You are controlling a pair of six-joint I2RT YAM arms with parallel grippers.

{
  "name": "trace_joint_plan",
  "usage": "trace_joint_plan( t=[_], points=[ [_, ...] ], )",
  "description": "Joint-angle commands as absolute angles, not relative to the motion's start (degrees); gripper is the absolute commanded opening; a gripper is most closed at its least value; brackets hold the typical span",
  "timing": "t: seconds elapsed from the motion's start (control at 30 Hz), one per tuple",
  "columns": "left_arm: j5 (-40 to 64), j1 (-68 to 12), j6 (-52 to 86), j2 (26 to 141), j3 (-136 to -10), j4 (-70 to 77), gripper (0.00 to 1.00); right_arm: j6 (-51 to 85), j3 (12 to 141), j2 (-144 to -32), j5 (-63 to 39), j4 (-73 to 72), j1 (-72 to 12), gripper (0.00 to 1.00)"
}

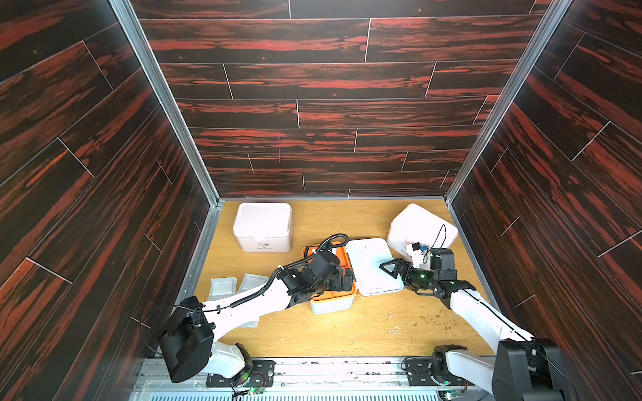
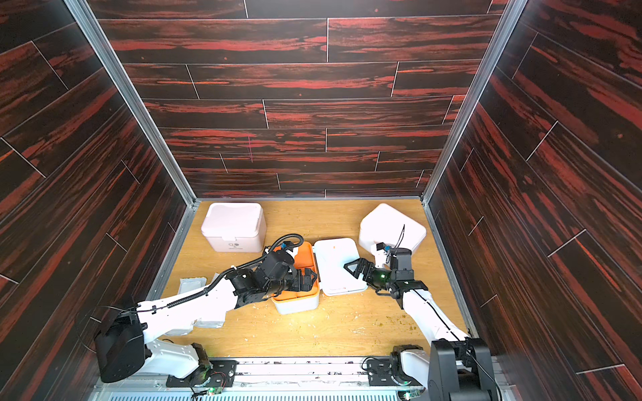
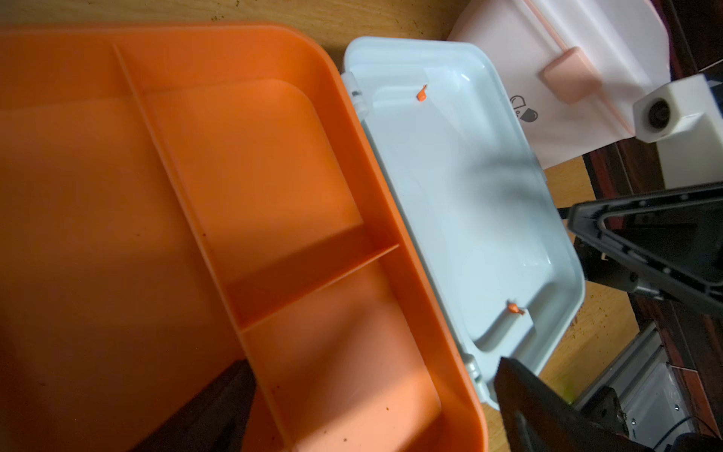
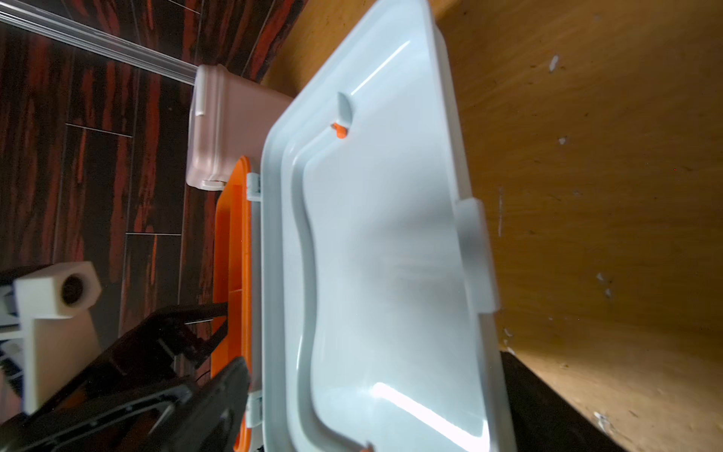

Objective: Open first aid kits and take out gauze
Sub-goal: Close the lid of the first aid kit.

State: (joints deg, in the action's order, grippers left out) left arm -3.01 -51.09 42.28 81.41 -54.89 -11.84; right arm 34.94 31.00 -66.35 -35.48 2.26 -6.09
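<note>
1. At the middle of the desk [image 1: 364,326] you have the pale blue-white kit [image 1: 331,305] open. Its lid [image 1: 373,269] is laid flat beside the base on the hinge side, inner face up.
2. An orange tray [image 3: 156,176] sits in the top of that base, divided into compartments.
3. Your left gripper [image 1: 347,282] hangs over the tray, jaws wide apart, nothing between them. In the left wrist view one finger [image 3: 219,407] shows over the tray and the other over the lid's corner by the hinge.
4. Your right gripper [image 1: 389,268] is likewise spread wide over the lid's outer edge and holds nothing. Contact with the lid cannot be told.
5. One pinkish-white kit [image 1: 263,227] stands upright at the back left of the desk, lid shut, logo towards the robot.
6. A second pinkish-white kit [image 1: 422,225] sits at the back right, turned at an angle, just behind the right wrist. Its latch looks shut in the left wrist view.
7. Two gauze packets [image 1: 223,287] [image 1: 253,281] lie side by side on the desk, left of the open kit and outside every box. A third packet [image 1: 248,324] lies partly hidden under the left arm.
</note>
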Motion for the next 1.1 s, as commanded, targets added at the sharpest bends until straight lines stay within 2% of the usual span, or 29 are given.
trace_joint_plan(
  t=[0.0,0.33,0.57,0.8,1.07],
  points=[
    [-1.32,-51.24,43.50,81.15,-55.44,-8.90,1.00,35.75,32.82,-63.93,-40.77,1.46,-6.37,0.99],
    [-0.40,-51.23,44.05,80.82,-54.60,-5.78,1.00,35.84,39.82,-57.65,-42.96,8.56,-6.33,0.99],
    [1.76,-51.21,46.76,82.43,-53.38,1.36,1.00,38.24,44.70,-56.96,-46.84,7.80,-7.00,0.99],
    [2.77,-51.23,48.82,83.58,-51.62,7.35,1.00,37.90,48.92,-57.61,-45.80,8.57,-12.29,0.99],
    [0.69,-51.17,49.33,78.09,-47.94,8.31,1.00,34.11,54.96,-59.57,-39.75,13.49,-20.68,0.99]
  ],
)
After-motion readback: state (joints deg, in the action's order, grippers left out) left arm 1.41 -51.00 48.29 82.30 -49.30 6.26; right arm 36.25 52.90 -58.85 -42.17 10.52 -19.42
